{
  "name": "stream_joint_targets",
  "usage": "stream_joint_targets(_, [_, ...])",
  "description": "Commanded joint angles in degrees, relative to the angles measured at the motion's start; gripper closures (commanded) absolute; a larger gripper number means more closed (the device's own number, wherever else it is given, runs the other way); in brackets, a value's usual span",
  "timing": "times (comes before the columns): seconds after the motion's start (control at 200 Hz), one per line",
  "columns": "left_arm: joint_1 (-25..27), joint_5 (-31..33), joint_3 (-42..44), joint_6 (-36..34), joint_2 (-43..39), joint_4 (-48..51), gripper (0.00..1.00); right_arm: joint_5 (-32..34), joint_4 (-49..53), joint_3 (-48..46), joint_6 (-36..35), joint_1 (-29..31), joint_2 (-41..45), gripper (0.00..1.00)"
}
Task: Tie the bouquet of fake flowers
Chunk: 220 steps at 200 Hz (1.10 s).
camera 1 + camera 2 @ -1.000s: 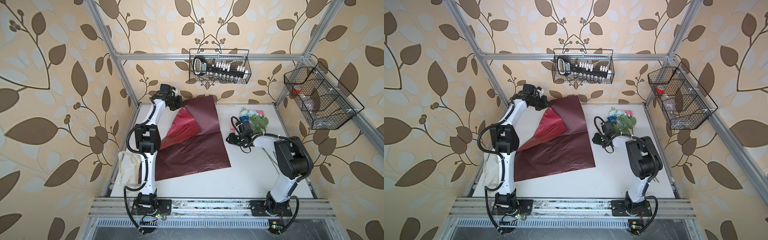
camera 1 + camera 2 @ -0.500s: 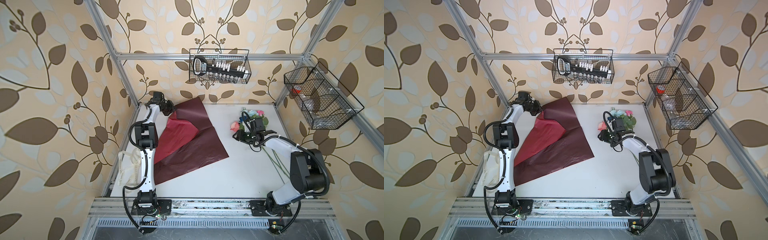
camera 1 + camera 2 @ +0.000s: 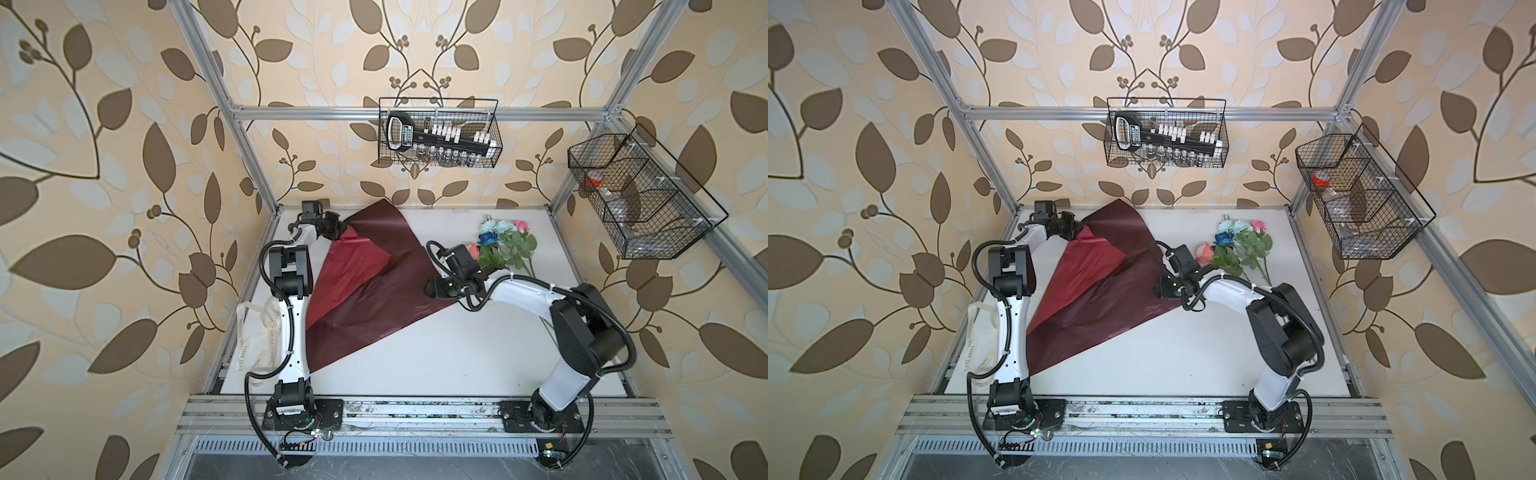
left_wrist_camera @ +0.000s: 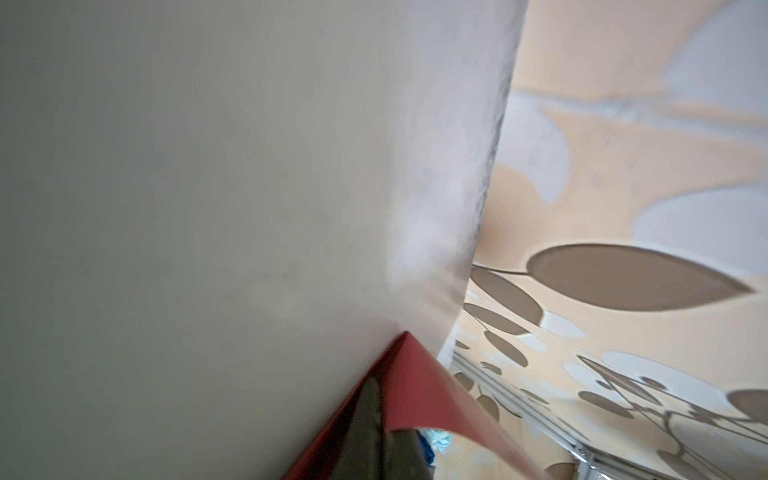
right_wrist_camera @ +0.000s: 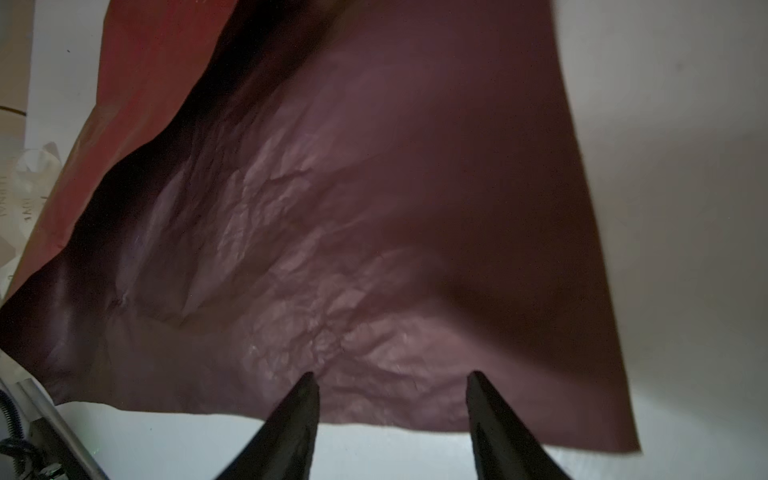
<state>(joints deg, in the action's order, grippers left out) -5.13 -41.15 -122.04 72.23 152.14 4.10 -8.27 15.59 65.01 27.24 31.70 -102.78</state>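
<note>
Left fingers (image 3: 337, 232) closed on far corner of red sheet (image 3: 386, 299); corner raised, flap folded over, brighter side up. Right fingers (image 3: 432, 287) open, nothing between them, tips poised over sheet's right edge; wrist view shows crumpled sheet just ahead of tips. Bouquet (image 3: 505, 245) flat on worktop (image 3: 415, 365) behind right fingers, near wrist, off sheet; stems run under right arm. Cream ribbon (image 3: 254, 332) well apart from both pairs of fingers, beside left arm.
</note>
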Motion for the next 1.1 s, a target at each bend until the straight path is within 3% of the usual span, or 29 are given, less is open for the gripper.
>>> stream_joint_targets(0.0, [3.09, -2.07, 6.64, 12.29, -3.22, -11.67, 1.00, 3.75, -0.72, 5.44, -0.74, 0.33, -5.73, 0.42])
stream_joint_targets(0.185, [3.12, -2.01, 5.31, 7.67, -6.72, -9.17, 0.99, 3.58, -2.15, 6.05, 0.58, 1.02, -11.32, 0.42])
stream_joint_targets(0.23, [2.86, -2.95, 3.74, 5.79, -7.38, -8.45, 0.86, 4.12, -2.15, 5.02, 0.94, 0.91, -11.63, 0.42])
stream_joint_targets(0.335, [2.29, -4.28, 2.54, -1.76, -10.75, -4.17, 0.43, 4.72, -2.15, 2.21, 1.31, -0.24, -11.74, 0.42])
stream_joint_targets(0.495, [1.36, -1.86, 3.09, -22.05, -19.48, 10.61, 0.02, 4.96, -2.07, -0.91, 1.06, -4.32, -11.34, 0.42])
stream_joint_targets(0.6, [1.88, 3.60, 4.23, -44.70, -27.73, 24.61, 0.01, 5.51, -1.81, -1.87, -0.42, -7.22, -10.89, 0.43])
stream_joint_targets(0.66, [3.31, 9.29, 10.68, -56.78, -34.07, 29.81, 0.01, 5.53, -1.62, -1.69, -1.58, -8.83, -10.71, 0.43])
stream_joint_targets(0.75, [6.78, 15.77, 24.36, -69.72, -44.81, 29.30, 0.01, 5.15, -0.89, -0.47, -3.18, -11.28, -11.18, 0.43])
stream_joint_targets(0.84, [14.59, 25.05, 39.93, -80.76, -55.88, 24.07, 0.01, 4.02, -0.35, 0.88, -4.16, -13.39, -11.80, 0.43])
stream_joint_targets(0.965, [30.20, 41.20, 56.27, -90.22, -64.89, 15.22, 0.01, 2.57, -0.24, 1.60, -4.78, -14.72, -12.09, 0.43])
stream_joint_targets(1.095, [39.78, 46.81, 59.82, -89.62, -66.79, 16.68, 0.01, 1.28, -0.04, 2.13, -4.92, -14.76, -12.72, 0.43])
